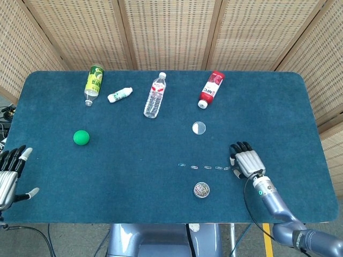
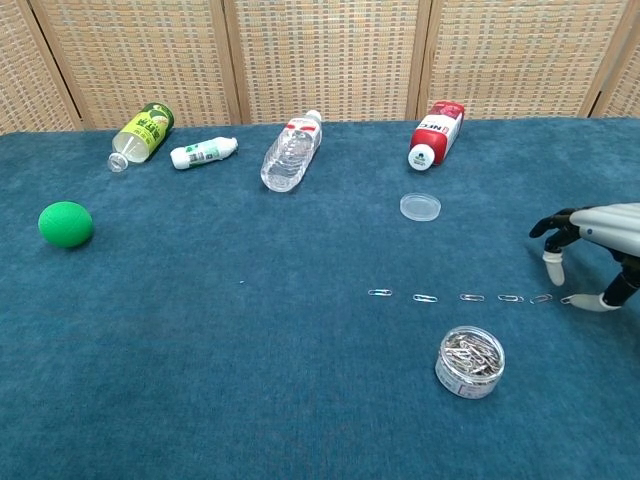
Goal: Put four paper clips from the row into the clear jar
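A row of small paper clips (image 2: 471, 298) lies on the blue cloth, also seen in the head view as the clip row (image 1: 207, 167). In front of it stands the clear jar (image 2: 470, 361), open and holding a heap of clips; the head view shows the jar (image 1: 201, 189) too. My right hand (image 2: 600, 235) hangs low at the row's right end, fingers apart, thumb tip beside the last clip (image 2: 566, 298). I see nothing held in it. It shows in the head view as my right hand (image 1: 247, 161). My left hand (image 1: 8, 176) stays open at the table's left edge.
The jar's round lid (image 2: 420, 206) lies behind the row. Along the back lie a red bottle (image 2: 436, 132), a clear water bottle (image 2: 291, 152), a small white bottle (image 2: 203, 152) and a green-labelled bottle (image 2: 140, 133). A green ball (image 2: 66, 223) sits at the left.
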`<state>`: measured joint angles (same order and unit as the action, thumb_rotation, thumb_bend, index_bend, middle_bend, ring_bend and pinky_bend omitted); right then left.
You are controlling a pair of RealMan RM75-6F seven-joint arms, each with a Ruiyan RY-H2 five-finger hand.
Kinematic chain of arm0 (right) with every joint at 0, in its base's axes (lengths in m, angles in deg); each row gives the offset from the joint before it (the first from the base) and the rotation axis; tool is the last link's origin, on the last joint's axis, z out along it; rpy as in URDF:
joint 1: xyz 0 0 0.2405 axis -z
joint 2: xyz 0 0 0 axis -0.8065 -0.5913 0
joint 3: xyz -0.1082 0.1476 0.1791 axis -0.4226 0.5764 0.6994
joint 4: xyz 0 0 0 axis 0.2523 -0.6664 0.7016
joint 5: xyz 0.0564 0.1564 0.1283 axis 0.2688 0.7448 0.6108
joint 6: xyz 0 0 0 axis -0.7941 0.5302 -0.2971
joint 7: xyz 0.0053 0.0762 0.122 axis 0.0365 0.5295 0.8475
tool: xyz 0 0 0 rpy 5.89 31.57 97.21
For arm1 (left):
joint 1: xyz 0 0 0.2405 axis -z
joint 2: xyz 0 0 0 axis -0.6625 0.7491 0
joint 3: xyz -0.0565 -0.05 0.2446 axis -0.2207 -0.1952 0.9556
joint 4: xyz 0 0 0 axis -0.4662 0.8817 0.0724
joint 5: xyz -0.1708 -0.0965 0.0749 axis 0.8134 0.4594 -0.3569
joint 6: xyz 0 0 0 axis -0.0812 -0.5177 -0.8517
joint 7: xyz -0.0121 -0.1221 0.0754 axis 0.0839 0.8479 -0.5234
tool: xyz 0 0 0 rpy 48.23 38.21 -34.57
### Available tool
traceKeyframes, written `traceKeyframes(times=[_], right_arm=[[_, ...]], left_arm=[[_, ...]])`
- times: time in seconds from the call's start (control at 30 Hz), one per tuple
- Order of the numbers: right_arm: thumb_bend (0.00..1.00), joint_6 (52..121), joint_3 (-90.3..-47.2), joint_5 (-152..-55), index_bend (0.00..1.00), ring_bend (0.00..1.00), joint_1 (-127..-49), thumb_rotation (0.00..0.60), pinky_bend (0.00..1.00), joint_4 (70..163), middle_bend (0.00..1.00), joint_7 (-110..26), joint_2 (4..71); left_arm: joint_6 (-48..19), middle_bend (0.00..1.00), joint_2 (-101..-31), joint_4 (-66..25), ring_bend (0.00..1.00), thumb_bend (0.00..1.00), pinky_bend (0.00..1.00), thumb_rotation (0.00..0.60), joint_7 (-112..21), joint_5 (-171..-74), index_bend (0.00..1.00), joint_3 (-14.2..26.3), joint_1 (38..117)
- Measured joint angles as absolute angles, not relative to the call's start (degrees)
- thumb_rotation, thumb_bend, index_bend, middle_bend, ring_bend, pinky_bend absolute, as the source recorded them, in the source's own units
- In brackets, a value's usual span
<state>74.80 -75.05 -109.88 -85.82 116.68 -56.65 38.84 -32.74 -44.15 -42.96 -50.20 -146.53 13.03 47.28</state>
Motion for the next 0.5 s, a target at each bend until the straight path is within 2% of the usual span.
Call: traceKeyframes(times=[0.5], right_arm=[[0.32, 73.56, -75.15, -109.81, 0.50, 0.00, -85.85, 0.600, 0.00, 114.36, 0.11, -55.91, 39.66]], left_arm=[[-32.41, 0.00, -44.30, -42.91, 0.00, 0.00, 0.00, 0.600, -50.50, -146.29, 0.00, 12.99, 47.46]])
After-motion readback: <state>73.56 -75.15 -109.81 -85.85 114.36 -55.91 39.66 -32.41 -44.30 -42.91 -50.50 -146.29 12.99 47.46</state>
